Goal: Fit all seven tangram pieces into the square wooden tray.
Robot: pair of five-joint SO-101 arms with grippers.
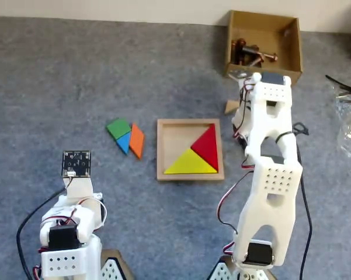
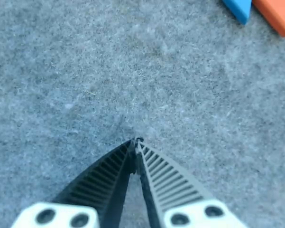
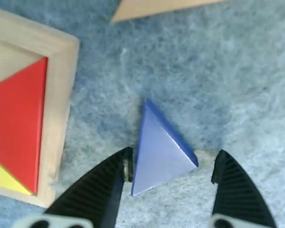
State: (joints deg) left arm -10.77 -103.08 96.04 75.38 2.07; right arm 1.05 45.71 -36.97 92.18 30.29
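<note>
The square wooden tray (image 1: 161, 150) holds a red triangle (image 1: 207, 146) and a yellow triangle (image 1: 190, 162). Left of it lie a green piece (image 1: 118, 127), a small blue triangle (image 1: 124, 142) and an orange parallelogram (image 1: 136, 140). A tan piece (image 1: 231, 107) lies off the tray's far right corner. My right gripper (image 3: 173, 164) stands open beside the tray rim (image 3: 61, 95), with a tilted violet-blue triangle (image 3: 159, 152) between its fingers, touching one. My left gripper (image 2: 135, 141) is shut over bare felt, short of the blue triangle (image 2: 238, 7) and orange piece (image 2: 277, 14).
A cardboard box (image 1: 292, 44) with metal parts stands at the back right, just beyond the right arm (image 1: 268, 146). Plastic wrap and cables lie at the right edge. Grey felt covers the table, with open room on the left.
</note>
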